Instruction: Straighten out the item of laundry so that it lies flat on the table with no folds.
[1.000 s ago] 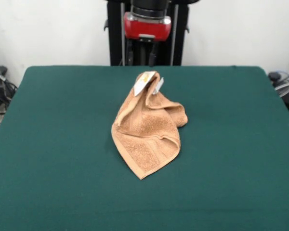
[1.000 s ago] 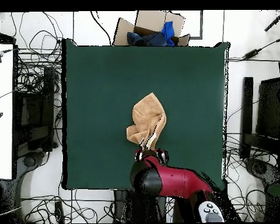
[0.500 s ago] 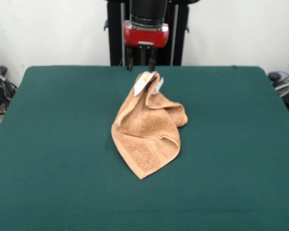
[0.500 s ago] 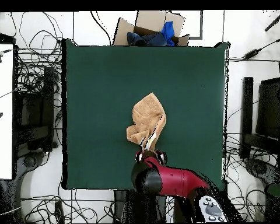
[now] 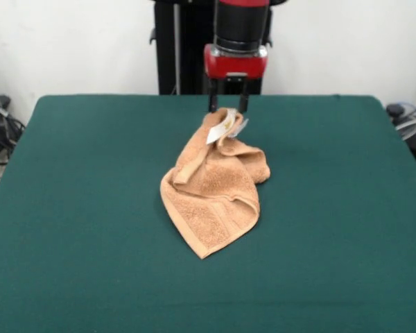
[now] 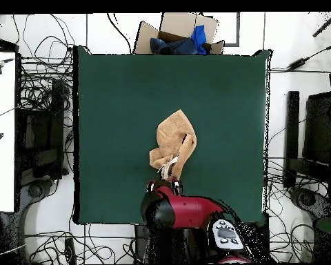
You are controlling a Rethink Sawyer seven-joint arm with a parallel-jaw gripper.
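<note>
The tan terry towel point(image 5: 211, 191) lies crumpled in a folded heap near the middle of the dark green table point(image 5: 83, 208). One corner stands up at its far end, with a white tag point(image 5: 225, 127) on it. My gripper point(image 5: 227, 107) is down at that raised corner. Its two fingers are apart, one on each side of the corner, and it is open. In the overhead view the towel point(image 6: 174, 141) sits just above the gripper point(image 6: 165, 181), which is at the towel's lower end. The red arm covers the table's point(image 6: 113, 103) bottom edge there.
A cardboard box point(image 6: 169, 34) holding blue cloth sits beyond the table's top edge in the overhead view. Cables and equipment lie on the floor on both sides. The black pedestal point(image 5: 187, 48) stands behind the table's far edge.
My gripper has moved right in the front view and come down over the towel's raised corner. The corner and its tag have shifted right and sunk a little.
</note>
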